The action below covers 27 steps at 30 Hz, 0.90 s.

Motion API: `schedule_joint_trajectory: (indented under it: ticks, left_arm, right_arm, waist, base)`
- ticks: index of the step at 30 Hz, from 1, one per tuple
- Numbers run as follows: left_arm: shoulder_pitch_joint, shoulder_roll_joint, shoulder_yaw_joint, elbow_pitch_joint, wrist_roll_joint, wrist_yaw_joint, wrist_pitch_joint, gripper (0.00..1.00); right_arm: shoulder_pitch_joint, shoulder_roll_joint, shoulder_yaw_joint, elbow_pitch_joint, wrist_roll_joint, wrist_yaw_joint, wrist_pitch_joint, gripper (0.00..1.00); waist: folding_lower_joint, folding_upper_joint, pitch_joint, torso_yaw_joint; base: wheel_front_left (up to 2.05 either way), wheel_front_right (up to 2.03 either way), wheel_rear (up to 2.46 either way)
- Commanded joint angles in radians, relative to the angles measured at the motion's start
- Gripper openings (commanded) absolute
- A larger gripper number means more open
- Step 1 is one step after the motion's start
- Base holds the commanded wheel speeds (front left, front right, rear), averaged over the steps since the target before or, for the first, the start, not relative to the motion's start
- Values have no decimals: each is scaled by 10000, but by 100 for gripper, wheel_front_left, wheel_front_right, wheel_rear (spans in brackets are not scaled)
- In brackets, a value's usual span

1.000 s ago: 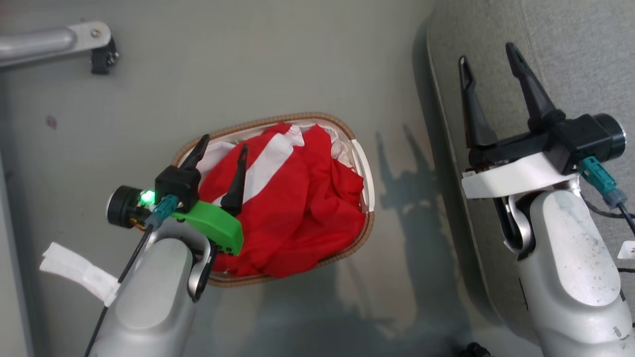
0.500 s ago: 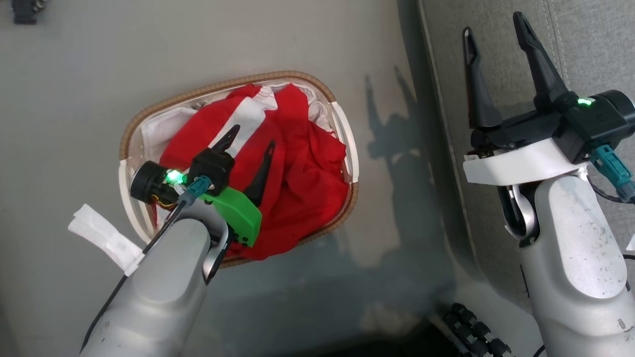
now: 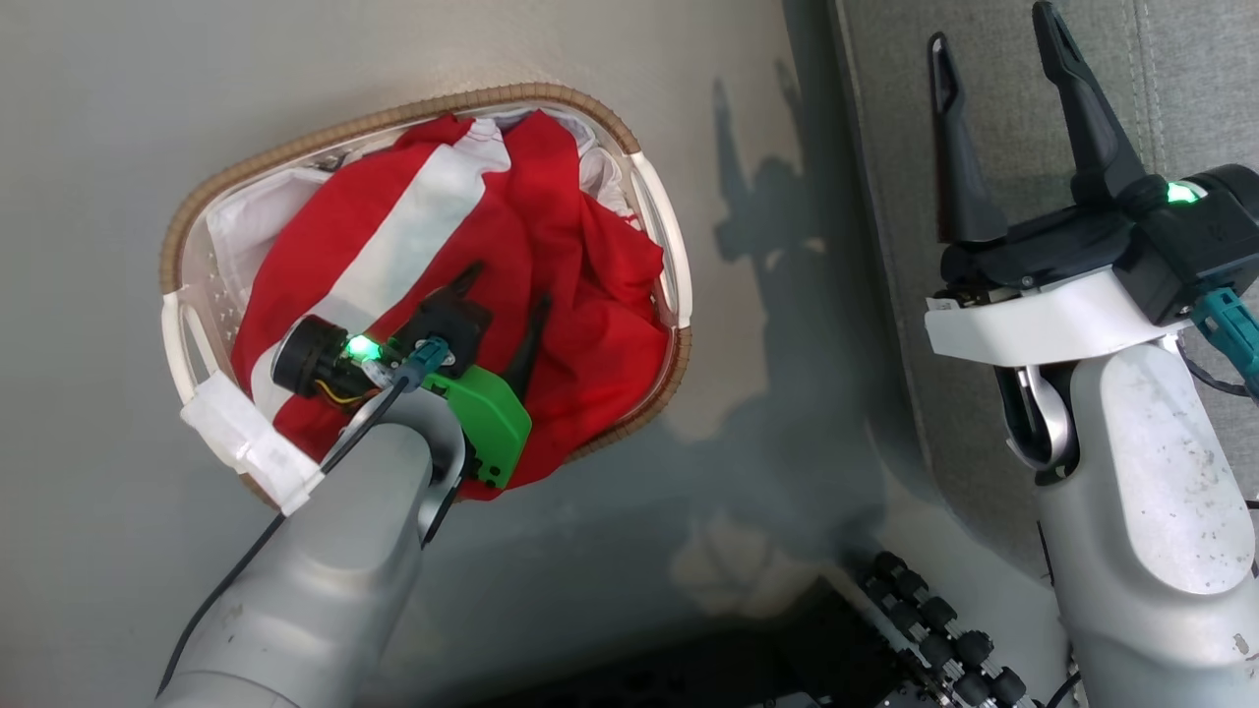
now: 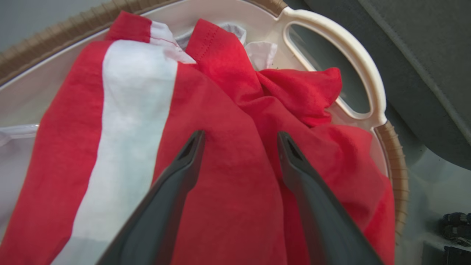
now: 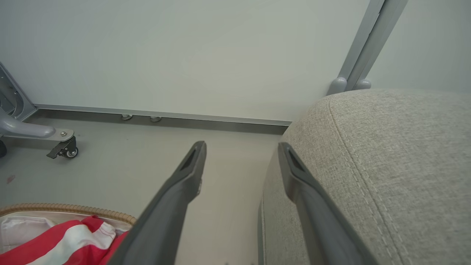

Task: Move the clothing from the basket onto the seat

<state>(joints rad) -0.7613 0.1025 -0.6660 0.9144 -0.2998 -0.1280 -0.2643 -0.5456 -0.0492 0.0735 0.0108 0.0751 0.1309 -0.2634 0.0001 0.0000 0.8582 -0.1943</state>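
Note:
The basket [image 3: 393, 116], cream with a brown woven rim, stands on the floor, heaped with the clothing [image 3: 600, 324]: bright red fabric, one piece with a broad white stripe [image 3: 413, 236]. My left gripper [image 3: 509, 285] is open and points down into the heap. In the left wrist view both fingers [image 4: 176, 184] are above the plain red cloth [image 4: 228, 110] beside the stripe, with nothing between them. My right gripper [image 3: 991, 29] is open and empty above the front edge of the grey seat [image 3: 1190, 88]. The right wrist view has the seat [image 5: 397, 154] at right and the basket [image 5: 73, 209] at lower left.
A thin white liner [image 3: 256, 221] lines the basket's left side. The basket's side handle [image 4: 368, 73] faces the seat across a narrow strip of floor. A caster on a grey leg [image 5: 62, 147] stands by the wall. Black rollers of my base [image 3: 934, 639] sit at lower right.
The head camera has tilted, shifting the whole picture. My left gripper, still open, has gone from the basket's left rim down toward the middle of the red cloth. The right gripper stays open over the seat.

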Motion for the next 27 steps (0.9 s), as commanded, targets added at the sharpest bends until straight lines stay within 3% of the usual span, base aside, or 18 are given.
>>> schedule_joint_trajectory:
  ticks: [1, 13, 24, 25, 26, 27]
  left_arm:
    - [-328, -46, -62, 219, 159, -45, -3, 100]
    - [-1136, -123, 62, 1808, 636, 1023, -5, 100]
    - [-1458, 45, 60, 2678, 660, 915, -3, 100]
    - [-1442, 48, 77, 2733, 638, 885, -3, 62]
    - [-1396, 42, 110, 2776, 571, 831, -2, 13]
    - [-1355, 35, 143, 2764, 530, 829, -3, 0]
  right_arm:
    - [-164, -32, -46, -55, -29, -3, -21, 100]
    - [-173, -32, -191, -125, -20, -3, -21, 100]
    - [-385, -33, -36, -160, 165, -3, -22, 100]
    - [-377, -33, -19, -144, 180, -3, -22, 100]
    - [-371, -33, -5, -113, 189, -3, -21, 100]
    - [-370, -33, 14, -85, 200, -3, -20, 100]
  waist:
    - [-1, 0, 231, -64]
    - [-1, 0, 579, 4]
    - [-1, 0, 636, 37]
    - [-1, 0, 590, 33]
    - [-1, 0, 538, 30]
    - [-1, 0, 481, 27]
  base:
    - [0, 0, 0]
    - [0, 0, 0]
    - [0, 0, 0]
    - [0, 0, 0]
    - [0, 0, 0]
    - [0, 0, 0]
